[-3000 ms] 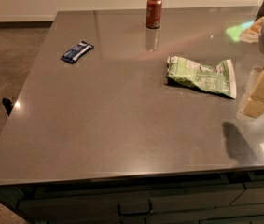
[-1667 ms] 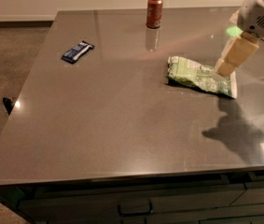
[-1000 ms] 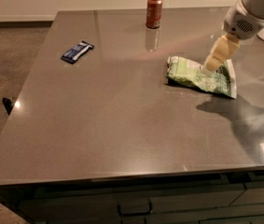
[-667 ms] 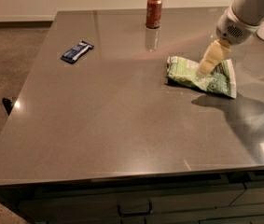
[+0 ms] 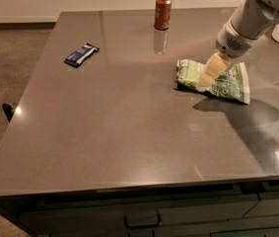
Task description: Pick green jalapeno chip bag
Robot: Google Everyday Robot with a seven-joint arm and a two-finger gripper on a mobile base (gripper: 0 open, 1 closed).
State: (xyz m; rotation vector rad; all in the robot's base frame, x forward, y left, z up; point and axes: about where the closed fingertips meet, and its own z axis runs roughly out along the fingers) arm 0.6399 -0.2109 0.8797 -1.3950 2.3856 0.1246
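Grey, stone-like counter [image 5: 119,132], and toward its right side the green jalapeno chip bag [image 5: 233,85] lies flat and crumpled. It is well apart from the red soda can [image 5: 162,12] at the far edge and from the dark-blue wrapper bar [image 5: 81,55] over on the left. From where I stand, the white arm [image 5: 250,19] reaches in from the upper right. Its cream-coloured gripper [image 5: 207,77] is tipped down over the middle of the bag, at or very near its surface. Whether the gripper is spread or closed on the foil I cannot tell. To my eye the approach is still under way: the right item is picked out and the gripper is moving into place over it. What is left after that is the real work, a firm hold on the wrinkly foil and a lift clear of the counter. The bag rests on the surface, so I judge the pick not yet made
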